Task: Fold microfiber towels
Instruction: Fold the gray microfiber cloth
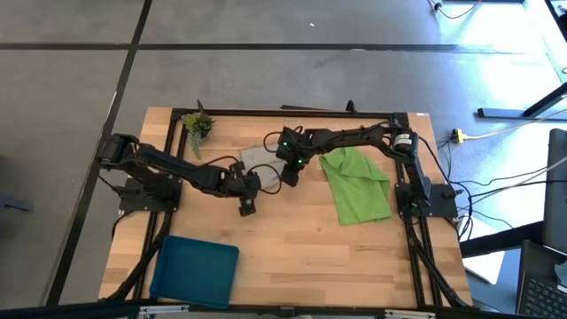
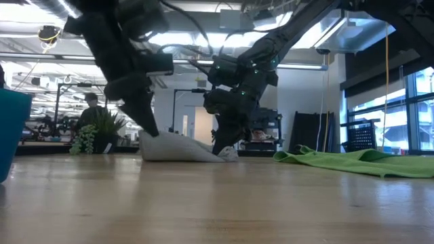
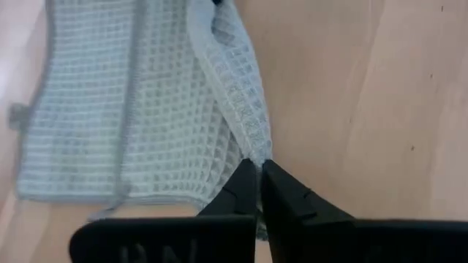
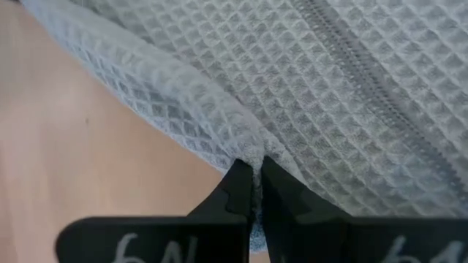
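Note:
The light grey waffle towel (image 1: 256,157) lies bunched on the table at the middle far side; it also shows in the low view (image 2: 178,148). My left gripper (image 1: 251,187) is shut on the towel's near left part, and my right gripper (image 1: 289,170) is shut on its right part. The lime green towel (image 1: 357,183) lies spread and rumpled on the table to the right, touched by no gripper; in the low view (image 2: 356,163) it lies flat on the table. My left gripper pinches a raised edge of the grey towel (image 3: 251,150) between its two shut fingers, pointing down from above. The rest of the towel lies on the table beyond the fingers. My right gripper pinches a rolled-over fold of the grey towel (image 4: 251,151) between its two shut fingers, from above. The towel spreads on the table beyond the fold.
A small green plant (image 1: 198,126) stands at the far left corner of the table. A blue tray (image 1: 195,270) sits at the near left. Bare wood (image 1: 301,257) lies along the near middle. A person (image 2: 89,112) shows in the room behind.

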